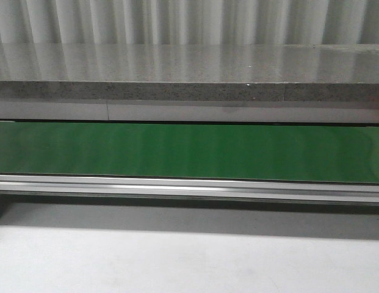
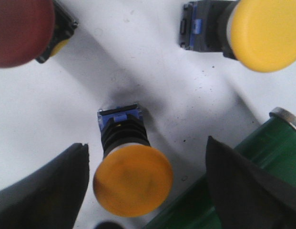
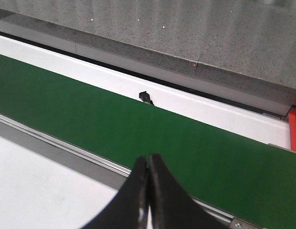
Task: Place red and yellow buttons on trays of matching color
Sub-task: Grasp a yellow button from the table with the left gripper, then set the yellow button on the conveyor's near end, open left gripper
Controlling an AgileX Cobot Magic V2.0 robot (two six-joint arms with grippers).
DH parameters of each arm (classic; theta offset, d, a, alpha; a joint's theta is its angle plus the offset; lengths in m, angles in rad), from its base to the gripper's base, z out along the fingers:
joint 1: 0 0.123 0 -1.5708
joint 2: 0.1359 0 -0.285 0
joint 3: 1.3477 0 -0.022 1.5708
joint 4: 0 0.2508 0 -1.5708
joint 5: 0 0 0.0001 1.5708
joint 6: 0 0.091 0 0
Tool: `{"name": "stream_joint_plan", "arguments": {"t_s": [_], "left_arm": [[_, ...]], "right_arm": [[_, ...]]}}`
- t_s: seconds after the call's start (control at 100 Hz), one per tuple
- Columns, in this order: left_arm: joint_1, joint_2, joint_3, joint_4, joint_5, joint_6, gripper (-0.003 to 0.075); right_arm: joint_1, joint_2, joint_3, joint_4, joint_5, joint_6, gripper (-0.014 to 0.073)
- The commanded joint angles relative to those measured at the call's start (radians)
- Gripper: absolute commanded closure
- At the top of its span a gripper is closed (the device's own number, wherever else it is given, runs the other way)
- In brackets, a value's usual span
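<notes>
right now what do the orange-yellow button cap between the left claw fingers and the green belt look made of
Orange-yellow round button cap: seemingly matte plastic, evenly coloured, with slightly scuffed, darker patches and no sharp glare. Its ribbed black and blue body also looks like moulded plastic. Flat green conveyor belt: probably rubber or PVC with a satin finish, showing soft striped reflections.

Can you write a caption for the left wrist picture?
Open left end effector straddling a round orange-yellow push button on the white table.
</notes>
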Motion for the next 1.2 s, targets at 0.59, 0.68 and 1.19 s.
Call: {"name": "stream_joint_plan", "arguments": {"t_s": [0.59,0.68,1.19], "left_arm": [[0.003,-0.06,-0.074,-0.017,0.04,0.082,0.0604],[0.003,-0.081,-0.108,0.016,0.073,0.155,0.0604],[-0.042,-0.308,-0.121,-0.047,0.226,0.403,0.0605]], "right_arm": [[0.003,0.01,-0.024,0.008,-0.066,-0.007,0.0659],[0.003,0.01,-0.024,0.008,-0.066,-0.007,0.0659],[0.003,0.01,-0.024,0.008,-0.066,-0.007,0.0659]]}}
